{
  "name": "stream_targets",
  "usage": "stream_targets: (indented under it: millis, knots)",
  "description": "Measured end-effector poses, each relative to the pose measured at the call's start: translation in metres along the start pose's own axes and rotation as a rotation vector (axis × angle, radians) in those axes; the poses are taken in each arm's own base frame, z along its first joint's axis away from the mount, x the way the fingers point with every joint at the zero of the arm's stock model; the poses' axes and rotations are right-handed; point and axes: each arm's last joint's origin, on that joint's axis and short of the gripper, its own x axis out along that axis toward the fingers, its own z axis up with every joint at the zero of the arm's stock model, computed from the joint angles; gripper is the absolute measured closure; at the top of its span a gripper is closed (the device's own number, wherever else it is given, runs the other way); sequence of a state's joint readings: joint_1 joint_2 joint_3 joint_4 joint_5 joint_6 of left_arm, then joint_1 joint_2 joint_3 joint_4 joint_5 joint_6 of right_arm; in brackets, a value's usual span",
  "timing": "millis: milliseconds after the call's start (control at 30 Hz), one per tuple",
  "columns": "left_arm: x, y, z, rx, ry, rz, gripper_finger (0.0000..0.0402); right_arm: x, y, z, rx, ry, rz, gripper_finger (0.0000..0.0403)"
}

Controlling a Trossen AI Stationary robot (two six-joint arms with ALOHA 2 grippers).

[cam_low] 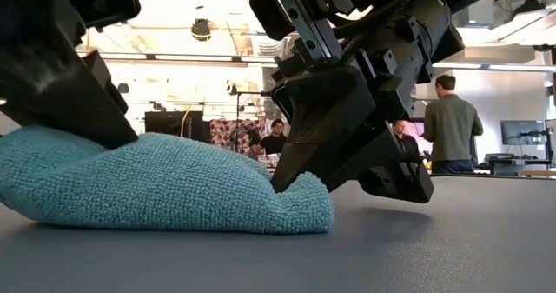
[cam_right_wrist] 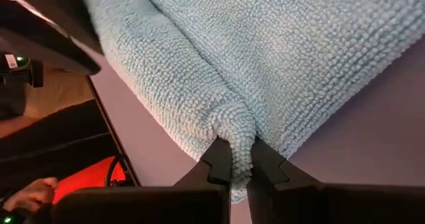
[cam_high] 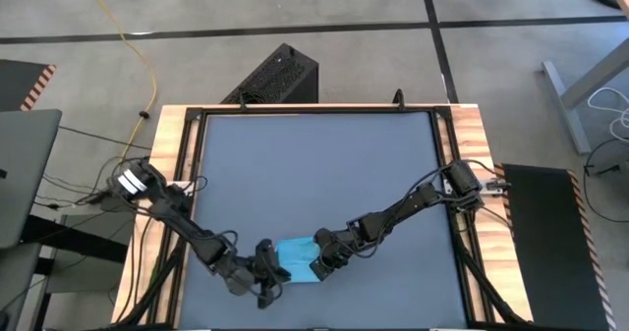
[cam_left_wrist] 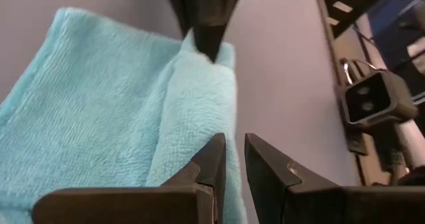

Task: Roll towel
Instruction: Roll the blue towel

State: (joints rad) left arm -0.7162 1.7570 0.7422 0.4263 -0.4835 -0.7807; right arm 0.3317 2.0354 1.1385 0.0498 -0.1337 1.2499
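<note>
The light blue towel (cam_high: 295, 257) lies folded over in a low heap on the dark grey table (cam_high: 324, 164), close to its near edge. My right gripper (cam_right_wrist: 242, 147) is shut on the heap's right end, and it also shows in the low view (cam_low: 288, 182). My left gripper (cam_left_wrist: 234, 144) is at the heap's left end (cam_low: 52, 167). Its fingers are almost together, and I see no cloth in the narrow gap. A thick rolled fold (cam_left_wrist: 192, 111) runs from the left fingers toward the right gripper's fingertip (cam_left_wrist: 209, 41). My left gripper hovers with its nearly shut fingers (cam_low: 117, 132) just above the towel near its left end, coming slanting down from the table's left. The pile is not dented under them. The towel stays flat on the table. My right gripper pinches a bunched fold at the towel's right end (cam_right_wrist: 239, 127) between its two fingers; the cloth puckers into the gap. The fingers come slanting down from the far right. The towel rests on the table; layers cannot be counted.
The table's near edge (cam_high: 324, 326) runs just below the towel; bare tabletop lies toward the far side. A black box (cam_high: 280, 76) sits on the floor beyond the far edge. A camera on a post (cam_left_wrist: 372, 98) stands by the table. People (cam_low: 447, 123) stand in the room behind.
</note>
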Motion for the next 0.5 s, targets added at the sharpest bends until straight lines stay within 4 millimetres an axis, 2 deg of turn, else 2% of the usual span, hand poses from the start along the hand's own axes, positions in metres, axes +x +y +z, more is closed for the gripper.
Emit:
stream_targets:
  millis: [233,500]
  knots:
    - [0.0019,0.0039,-0.0039,-0.018,0.013,0.042,0.0356,0.0000,0.0002,-0.0001,0.029,-0.001,0.002,0.0356]
    - [0.0014,0.0096,-0.0089,-0.061,0.058,0.100,0.0356,-0.0002,-0.0015,0.0036,0.095,0.001,0.004,0.0294]
